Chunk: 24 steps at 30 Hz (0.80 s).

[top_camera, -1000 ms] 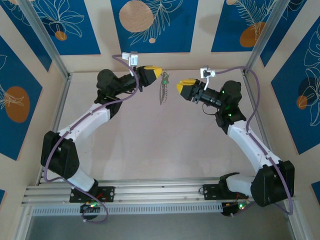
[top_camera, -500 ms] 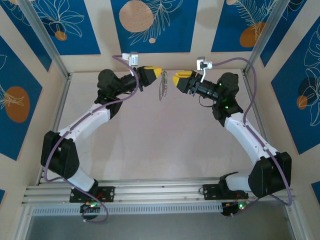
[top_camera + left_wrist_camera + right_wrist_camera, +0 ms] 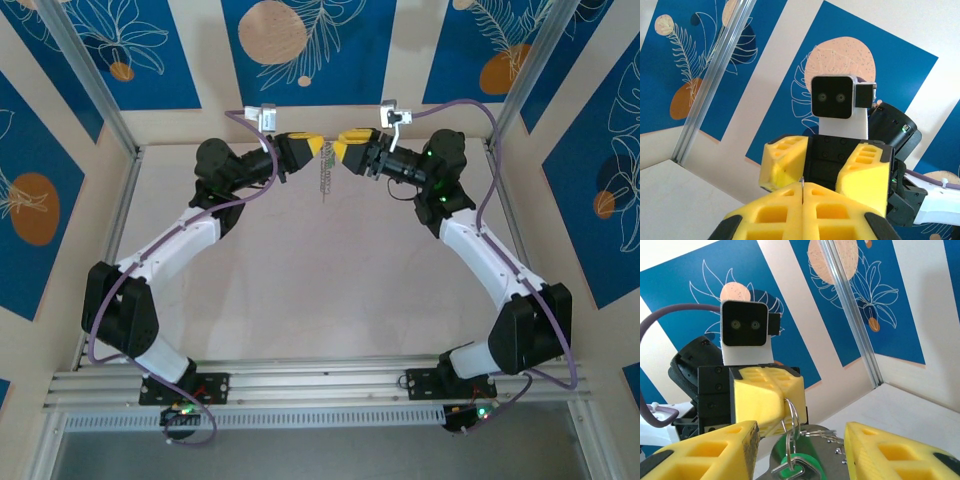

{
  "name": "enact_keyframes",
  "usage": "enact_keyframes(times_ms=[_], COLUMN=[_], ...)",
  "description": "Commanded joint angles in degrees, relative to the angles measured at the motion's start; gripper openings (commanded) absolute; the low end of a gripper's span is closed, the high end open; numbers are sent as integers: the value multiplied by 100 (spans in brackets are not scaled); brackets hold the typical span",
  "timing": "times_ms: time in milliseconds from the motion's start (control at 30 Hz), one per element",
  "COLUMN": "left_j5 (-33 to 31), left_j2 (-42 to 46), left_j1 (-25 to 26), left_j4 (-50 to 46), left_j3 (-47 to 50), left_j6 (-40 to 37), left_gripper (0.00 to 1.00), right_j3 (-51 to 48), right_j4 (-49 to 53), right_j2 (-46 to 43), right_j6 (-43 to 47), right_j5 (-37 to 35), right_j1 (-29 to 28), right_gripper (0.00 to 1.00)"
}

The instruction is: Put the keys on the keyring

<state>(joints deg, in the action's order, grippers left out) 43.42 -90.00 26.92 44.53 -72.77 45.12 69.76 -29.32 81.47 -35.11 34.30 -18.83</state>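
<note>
My left gripper [image 3: 315, 147] is held high over the back of the table and is shut on the keyring [image 3: 794, 412], a thin grey wire loop. A sliver of that wire shows between the tips of my left gripper [image 3: 802, 185]. The keys [image 3: 322, 177] hang from the loop as a silvery bunch. Close up, the keys [image 3: 807, 462] include a flat silver one with a green piece. My right gripper [image 3: 344, 152] faces the left one, almost touching it. In its own view my right gripper [image 3: 801, 435] is open, with the ring and keys between its yellow fingers [image 3: 715, 450].
The beige table [image 3: 320, 290] lies far below both grippers. Aluminium posts [image 3: 95, 85] stand at the back corners in front of blue patterned wall panels [image 3: 300, 50]. A rail [image 3: 300, 385] runs along the near edge by the arm bases.
My right gripper has swung left and up to the left gripper, and its open fingers now straddle the hanging keys. The left gripper has held still.
</note>
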Motion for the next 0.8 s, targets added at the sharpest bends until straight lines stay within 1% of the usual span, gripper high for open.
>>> enact_keyframes(times_ms=[0,200,367,500,633,733,767], left_j5=[141,158,180,168,168,167,167], left_j2=[17,-17,-34,-44,-43,-44,-40], left_j1=[53,75,90,101,111,115,121], left_j4=[135,126,117,108,89,84,82], left_j3=[-174,-218,-246,-263,-274,-286,-290], left_j6=[67,58,48,41,31,20,18], left_gripper=[0,0,0,0,0,0,0], right_j3=[240,292,326,360,389,398,407], right_j4=[-90,-92,-55,-45,-8,40,59], right_j2=[95,156,172,217,244,251,246], right_j6=[57,56,75,75,83,109,127], right_j5=[132,234,241,278,365,422,435], right_j1=[-44,-85,-107,-118,-121,-132,-130], right_gripper=[49,45,36,23,17,3,0])
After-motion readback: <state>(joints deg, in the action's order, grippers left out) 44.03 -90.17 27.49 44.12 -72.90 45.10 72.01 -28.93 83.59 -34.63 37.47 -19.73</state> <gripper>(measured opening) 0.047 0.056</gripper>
